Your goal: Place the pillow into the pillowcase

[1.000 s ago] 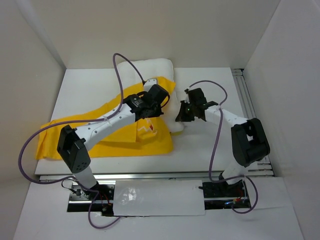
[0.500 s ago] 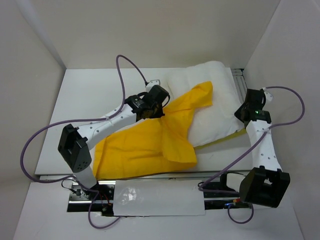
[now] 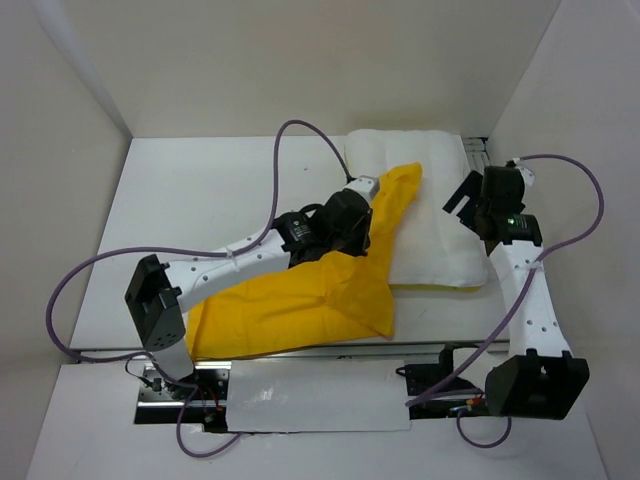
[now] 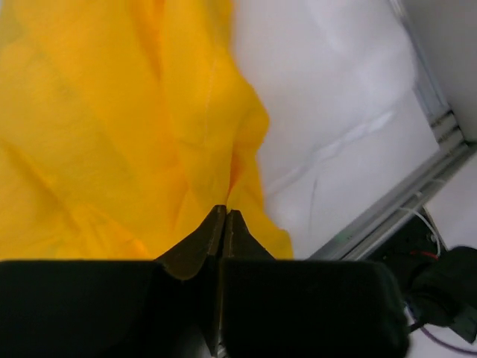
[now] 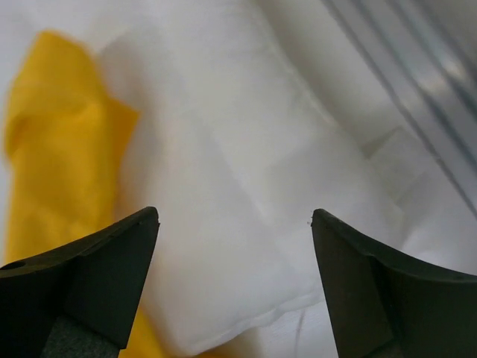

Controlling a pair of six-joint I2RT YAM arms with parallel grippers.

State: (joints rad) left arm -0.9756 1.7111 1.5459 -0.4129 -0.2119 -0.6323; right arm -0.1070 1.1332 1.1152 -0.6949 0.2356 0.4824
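**Right gripper letting go of the pillow as the left is holding the pillowcase**

The large white quilted fabric pillow (image 3: 435, 215) is lying flat at the far right of the white table (image 3: 200, 190). A second ago it was sitting further left, at the far centre. The right gripper (image 5: 235, 220) was clamped on it then. Now its fingers are standing wide apart above the pillow's right part, gripping nothing, so the pull to the right looks finished.

The left gripper (image 4: 225, 212) is pinching a fold of the bright yellow fabric pillowcase (image 3: 290, 300), with its fingers pressed together on the cloth. It has travelled to the right and is draping a strip of the case over the pillow's left part. The rest of the case is trailing toward the near left.

The pillow is still outside the case, merely overlapped, so the insertion appears barely begun.

Counting: one pillow, one pillowcase, two arms, two grippers.
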